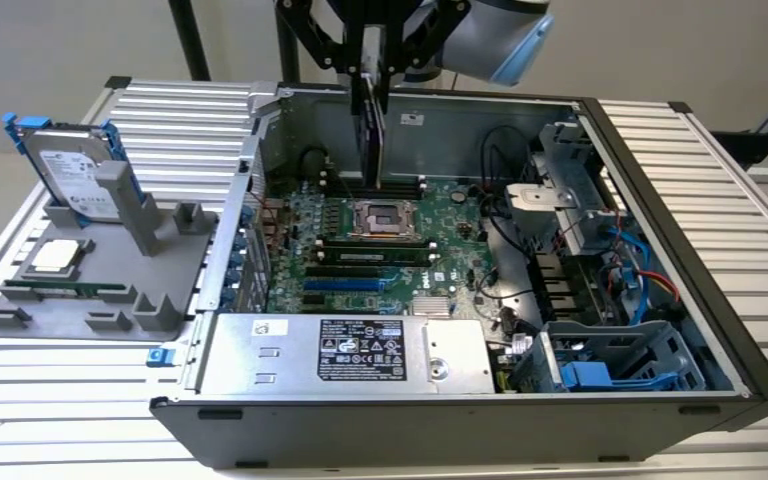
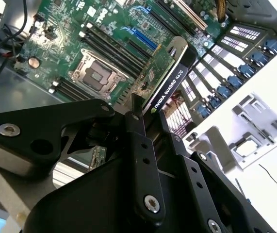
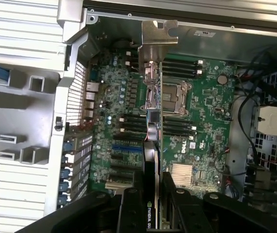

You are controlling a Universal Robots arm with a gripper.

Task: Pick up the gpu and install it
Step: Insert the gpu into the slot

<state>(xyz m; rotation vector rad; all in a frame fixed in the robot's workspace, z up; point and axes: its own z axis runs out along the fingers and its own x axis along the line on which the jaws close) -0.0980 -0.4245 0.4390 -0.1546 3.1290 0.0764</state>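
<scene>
Pincer point(image 1: 371, 70) grips the gpu point(image 1: 375, 130) on edge over the open case point(image 1: 464, 430).

In the exterior view the socket point(image 1: 387, 217) sits mid-board. A power supply point(image 1: 344, 350) lies on the camera's side of it and cables point(image 1: 651, 270) lie to the exterior view's right of it. Out on the tabletop point(image 1: 64, 400), to the exterior view's left of it, a fixture point(image 1: 77, 300) props up a hard drive point(image 1: 71, 170). The first wrist view shows the silver bracket point(image 3: 157, 39) at the gpu's point(image 3: 153, 121) far end, away from the pincer point(image 3: 150, 194). The second wrist view shows its green face turned toward the socket point(image 2: 98, 73). There the fingers point(image 2: 138, 141) clamp both faces of the gpu point(image 2: 170, 73), which hangs below the pincer point(image 2: 150, 114), its lower end just behind the socket.
</scene>
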